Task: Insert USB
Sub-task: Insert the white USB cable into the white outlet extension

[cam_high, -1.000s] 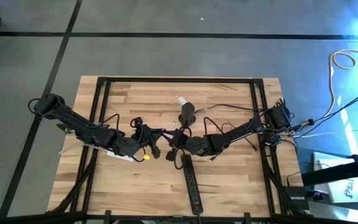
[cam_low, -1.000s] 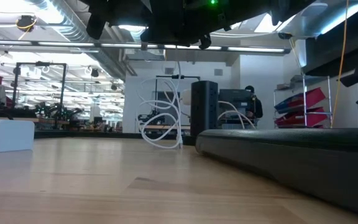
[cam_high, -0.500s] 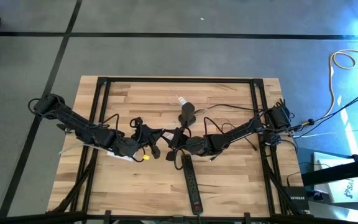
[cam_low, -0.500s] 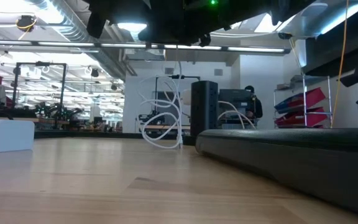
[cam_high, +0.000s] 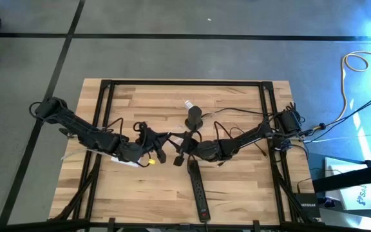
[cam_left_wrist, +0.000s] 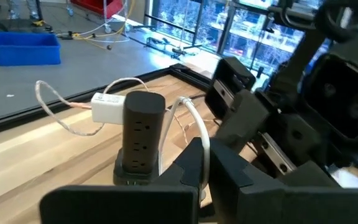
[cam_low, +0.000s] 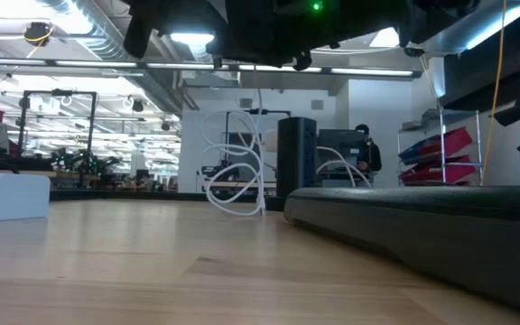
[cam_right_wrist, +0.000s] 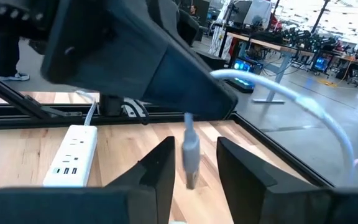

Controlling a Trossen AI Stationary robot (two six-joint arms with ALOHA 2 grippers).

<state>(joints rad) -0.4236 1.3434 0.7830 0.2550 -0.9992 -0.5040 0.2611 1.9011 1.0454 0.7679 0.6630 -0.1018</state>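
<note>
Glossy white USB plug [cam_right_wrist: 189, 154] hangs between dark, blocky fingers [cam_right_wrist: 156, 171]

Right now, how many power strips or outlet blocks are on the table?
3: a black power strip lying flat near the front edge, a black tower strip standing mid-table, and a white power strip under the left arm. Others may be hidden.

A black power strip [cam_high: 199, 190] and white power strip [cam_right_wrist: 71, 157] lie on what seems a wooden table [cam_high: 237, 187].

Counted on the worktop [cam_high: 237, 187]: one black power strip [cam_high: 198, 191], one white power strip [cam_right_wrist: 72, 155], one black tower outlet [cam_left_wrist: 142, 139], one white USB cable [cam_left_wrist: 195, 124], one white adapter [cam_left_wrist: 109, 106]. Arms: two.
</note>
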